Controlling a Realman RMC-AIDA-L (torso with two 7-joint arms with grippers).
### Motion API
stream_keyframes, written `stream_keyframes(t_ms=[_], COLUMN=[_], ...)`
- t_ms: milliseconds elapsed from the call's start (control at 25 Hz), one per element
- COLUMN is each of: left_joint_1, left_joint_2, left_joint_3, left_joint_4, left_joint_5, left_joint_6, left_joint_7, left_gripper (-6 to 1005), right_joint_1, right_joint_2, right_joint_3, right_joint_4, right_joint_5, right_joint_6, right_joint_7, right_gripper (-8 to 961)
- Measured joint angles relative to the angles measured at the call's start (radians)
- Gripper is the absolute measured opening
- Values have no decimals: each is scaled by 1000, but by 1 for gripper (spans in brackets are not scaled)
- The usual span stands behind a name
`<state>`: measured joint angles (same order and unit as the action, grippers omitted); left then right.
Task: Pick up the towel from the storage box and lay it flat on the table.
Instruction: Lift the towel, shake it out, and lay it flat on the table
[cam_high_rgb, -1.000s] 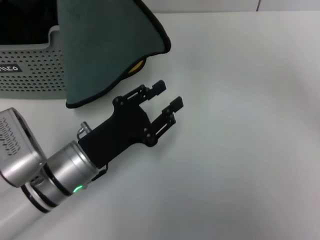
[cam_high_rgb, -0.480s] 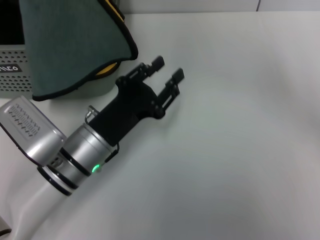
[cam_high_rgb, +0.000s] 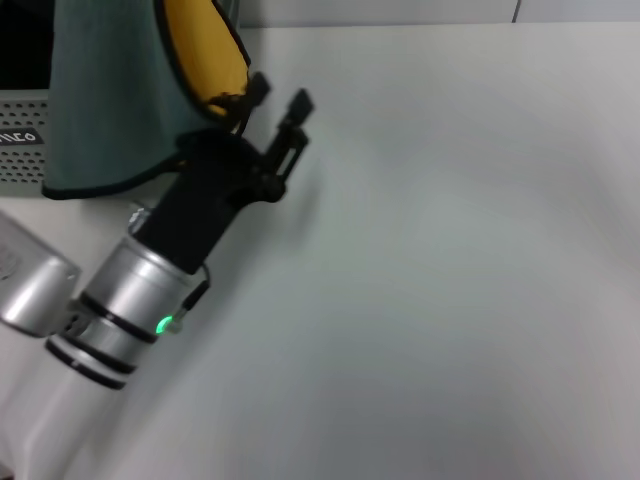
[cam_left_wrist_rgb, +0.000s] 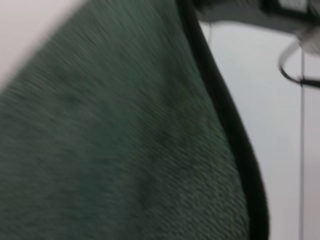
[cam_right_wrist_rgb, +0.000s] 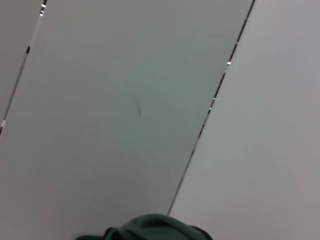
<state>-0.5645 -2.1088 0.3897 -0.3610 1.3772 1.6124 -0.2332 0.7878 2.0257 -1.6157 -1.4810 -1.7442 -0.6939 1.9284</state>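
Note:
The towel (cam_high_rgb: 110, 95) hangs from above the head view at the upper left, teal side out, with a yellow fold (cam_high_rgb: 203, 48) showing at its right edge. What holds it is out of view. It hangs in front of the storage box (cam_high_rgb: 22, 150). My left gripper (cam_high_rgb: 279, 93) is open over the table (cam_high_rgb: 450, 260), right beside the towel's yellow edge; one finger (cam_high_rgb: 257, 87) reaches the black border. In the left wrist view the teal cloth (cam_left_wrist_rgb: 115, 150) fills the picture. My right gripper is not seen; a bit of teal cloth (cam_right_wrist_rgb: 150, 227) shows in the right wrist view.
The storage box's black label (cam_high_rgb: 18, 137) shows at the left edge. The white table stretches to the right and front of the left arm. The right wrist view shows pale wall panels (cam_right_wrist_rgb: 125, 100) and a bit of teal cloth.
My left gripper has moved up and to the left, toward the hanging towel. The towel has swung left and its yellow side now shows at the right edge.

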Motion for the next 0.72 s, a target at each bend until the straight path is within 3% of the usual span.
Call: stream_keyframes(t_ms=[200,480,720], left_joint_1=[73,134,184], left_joint_2=[0,0,0], left_joint_3=[-34,-41,-11], left_joint_4=[19,42,82], left_joint_5=[-10,-25,-19], left_joint_6=[86,137,248], left_joint_7=[1,-12,-17], left_gripper=[489,489,488], right_joint_1=[-121,-237,-296], right_joint_2=[-4,-5,-5], right_joint_3=[25,40,70], right_joint_4=[-105,-214,-259], right_joint_5=[-4,-5,-5], right_joint_6=[-51,-108,-136], right_joint_7=[-9,-16,-20], right_gripper=[13,14,14])
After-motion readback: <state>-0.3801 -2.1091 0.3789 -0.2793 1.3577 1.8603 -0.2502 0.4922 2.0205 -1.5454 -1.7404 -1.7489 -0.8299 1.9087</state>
